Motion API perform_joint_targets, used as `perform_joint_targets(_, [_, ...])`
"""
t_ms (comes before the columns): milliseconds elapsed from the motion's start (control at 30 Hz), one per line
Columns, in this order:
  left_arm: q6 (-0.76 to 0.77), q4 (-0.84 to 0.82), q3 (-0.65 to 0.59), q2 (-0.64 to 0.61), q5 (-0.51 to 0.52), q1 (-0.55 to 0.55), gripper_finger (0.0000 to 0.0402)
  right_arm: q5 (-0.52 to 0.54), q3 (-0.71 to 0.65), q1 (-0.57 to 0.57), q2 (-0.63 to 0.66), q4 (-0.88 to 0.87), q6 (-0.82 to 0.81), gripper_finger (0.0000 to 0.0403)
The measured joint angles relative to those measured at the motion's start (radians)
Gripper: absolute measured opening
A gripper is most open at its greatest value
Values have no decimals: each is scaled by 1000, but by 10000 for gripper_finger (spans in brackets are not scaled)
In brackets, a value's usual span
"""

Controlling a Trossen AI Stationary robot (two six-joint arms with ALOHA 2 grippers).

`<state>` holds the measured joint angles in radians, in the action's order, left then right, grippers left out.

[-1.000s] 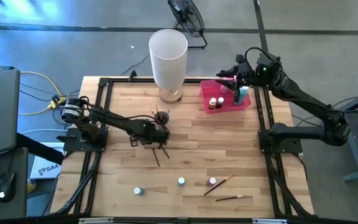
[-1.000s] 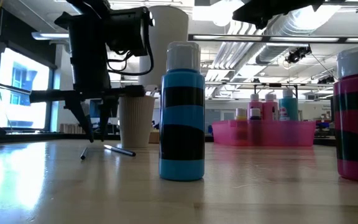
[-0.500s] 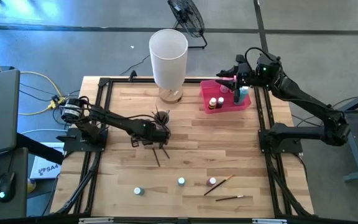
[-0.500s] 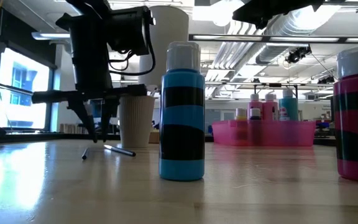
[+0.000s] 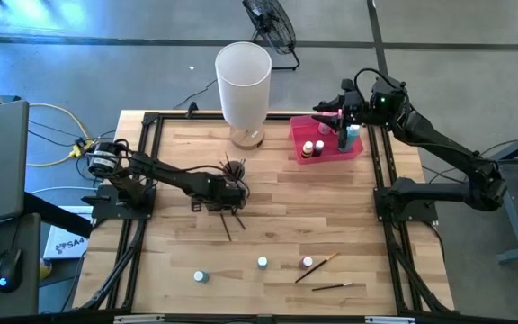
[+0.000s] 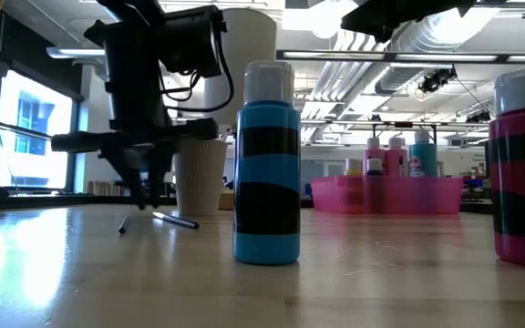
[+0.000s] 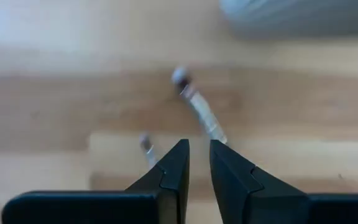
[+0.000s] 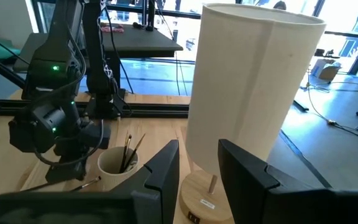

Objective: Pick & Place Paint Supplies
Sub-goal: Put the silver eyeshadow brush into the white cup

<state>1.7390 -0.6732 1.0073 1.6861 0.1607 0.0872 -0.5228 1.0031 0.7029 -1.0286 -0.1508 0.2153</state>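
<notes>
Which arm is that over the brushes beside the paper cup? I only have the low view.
Observer: The left one. From above, its end effector is left of the table's middle, over a dark brush.
Operator: Where is the right arm?
Observer: Its end effector hangs over the pink tray at the far right corner, open and empty.
Operator: Anything my view misses up front?
Observer: Two more brushes lie at the front right.
</notes>
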Motion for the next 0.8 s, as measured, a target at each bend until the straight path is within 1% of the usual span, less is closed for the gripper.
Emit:
perform_joint_targets(67, [26, -28, 0, 0, -70, -3, 60, 0, 0, 0, 0, 0, 0, 105])
perform_joint_targets(133, [51, -65, 0, 0, -102, -4, 60, 0, 0, 0, 0, 0, 0, 105])
perform_joint_targets(233, [78, -97, 0, 0, -74, -4, 60, 0, 0, 0, 0, 0, 0, 105])
perform_joint_targets(433, [102, -95, 0, 0, -15, -4, 60, 0, 0, 0, 0, -1, 0, 105])
perform_joint_targets(800, [119, -96, 0, 0, 33, -4, 61, 0, 0, 0, 0, -3, 0, 105])
